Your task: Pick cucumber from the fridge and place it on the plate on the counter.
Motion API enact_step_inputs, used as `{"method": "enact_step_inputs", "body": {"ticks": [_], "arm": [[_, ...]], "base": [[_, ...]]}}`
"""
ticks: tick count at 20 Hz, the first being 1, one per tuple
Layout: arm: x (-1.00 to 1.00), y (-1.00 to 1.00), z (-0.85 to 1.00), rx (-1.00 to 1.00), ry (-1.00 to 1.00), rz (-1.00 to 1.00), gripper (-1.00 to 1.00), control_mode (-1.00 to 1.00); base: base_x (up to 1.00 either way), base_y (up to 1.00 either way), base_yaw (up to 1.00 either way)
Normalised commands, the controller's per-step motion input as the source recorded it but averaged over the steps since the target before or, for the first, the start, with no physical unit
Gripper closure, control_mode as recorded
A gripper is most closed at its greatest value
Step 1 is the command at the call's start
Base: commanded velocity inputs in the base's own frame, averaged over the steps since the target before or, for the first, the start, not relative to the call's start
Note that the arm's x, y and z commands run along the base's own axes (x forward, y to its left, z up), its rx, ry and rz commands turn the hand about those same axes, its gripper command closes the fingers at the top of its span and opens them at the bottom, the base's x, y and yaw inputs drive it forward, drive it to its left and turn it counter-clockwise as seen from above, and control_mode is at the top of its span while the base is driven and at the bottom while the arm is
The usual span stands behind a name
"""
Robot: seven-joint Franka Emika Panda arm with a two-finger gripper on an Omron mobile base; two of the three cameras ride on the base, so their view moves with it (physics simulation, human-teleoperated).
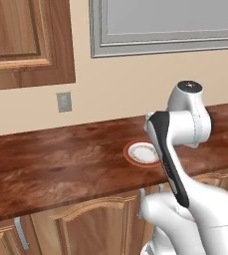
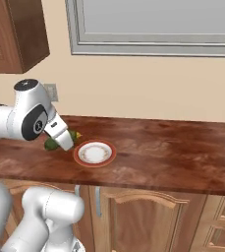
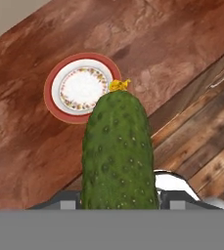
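Observation:
My gripper [image 2: 60, 141] is shut on the dark green cucumber [image 2: 51, 143], whose yellowish tip points towards the plate. In the hand view the cucumber [image 3: 116, 151] rises from between the fingers of the gripper [image 3: 118, 199]. It hangs above the counter [image 2: 173, 152] near its front edge, just left of the plate [image 2: 95, 153]. The small white plate [image 3: 81, 88] with its reddish-orange rim lies bare on the wood-grain counter [image 1: 60, 164]. In the left base view my forearm partly covers the plate [image 1: 141, 152]. The fridge is out of view.
A wall outlet [image 2: 51, 91] sits behind the counter, and a grey window frame [image 1: 160, 45] hangs above it. An upper wooden cabinet [image 1: 26, 40] hangs at the left. Cabinet doors [image 2: 133, 221] with silver handles stand below. Plank floor [image 3: 206, 146] lies beyond the counter's edge.

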Motion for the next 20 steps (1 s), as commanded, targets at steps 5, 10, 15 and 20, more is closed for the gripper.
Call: {"method": "enact_step_inputs", "body": {"ticks": [5,10,15,20], "arm": [[0.71,-0.38,-0.21,0.04,-0.02,0.12,1.0,-1.0],[0.84,-0.27,-0.53,-0.02,0.08,0.17,1.0,-1.0],[0.7,0.05,-0.7,-0.11,0.13,0.28,1.0,-1.0],[0.63,0.13,-0.58,-0.1,0.15,0.32,1.0,-1.0]], "base": [[0.0,0.0,0.0],[0.0,0.0,0.0],[0.0,0.0,0.0],[0.0,0.0,0.0]]}}
